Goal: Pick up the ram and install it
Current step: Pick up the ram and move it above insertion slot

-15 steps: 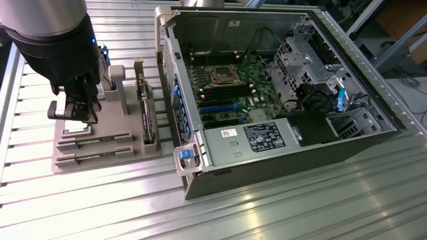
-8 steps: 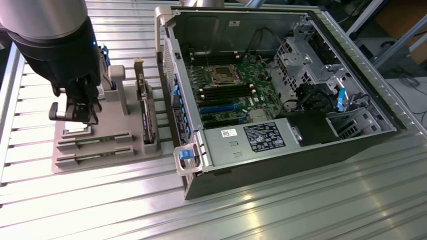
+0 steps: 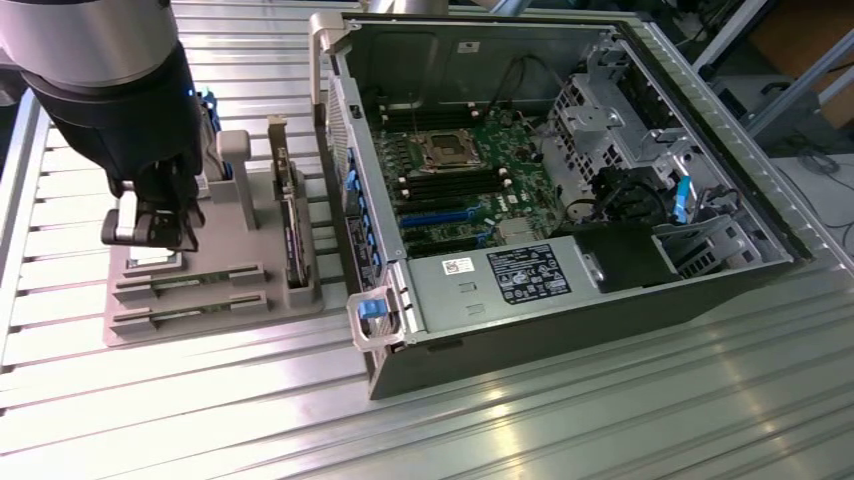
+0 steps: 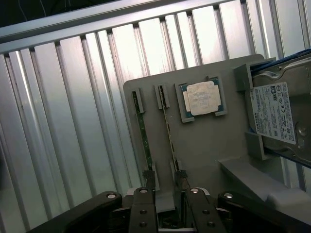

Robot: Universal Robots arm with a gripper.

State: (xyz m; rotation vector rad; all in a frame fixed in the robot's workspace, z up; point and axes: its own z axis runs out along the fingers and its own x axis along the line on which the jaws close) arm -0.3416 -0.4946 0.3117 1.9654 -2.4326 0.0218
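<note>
Gripper (image 3: 150,232) hangs at the exterior view's left, low over the grey tray (image 4: 209,145). Jaws spread, nothing gripped.

Wrist view: ram (image 4: 170,141) stands on edge in its tray slot, near end in line with one jaw tip. Not touched, as far as I can tell. Neighbouring stick (image 4: 142,128) stands just beside it in a parallel slot.

Risk 1: the sticks are close together. A jaw coming down off-centre could land on the neighbouring stick or on a slot end and chip a board.

Risk 2: the grip looks set for one end only. The ram is long and thin, so it may tilt or bind in the slot on lifting.

Also on the tray: processor (image 4: 203,99) and hard drive (image 4: 274,111). At the tray's edge toward the exterior view's right, an expansion card (image 3: 291,240) stands upright. A low swing that way could clip it.

Exterior view's right: computer case (image 3: 721,130) lies open on the table (image 3: 601,420), motherboard (image 3: 467,170) facing up. The case wall stands between tray and board, so a low carry could strike it. The memory slots look narrow, so a tilted ram would likely jam.
</note>
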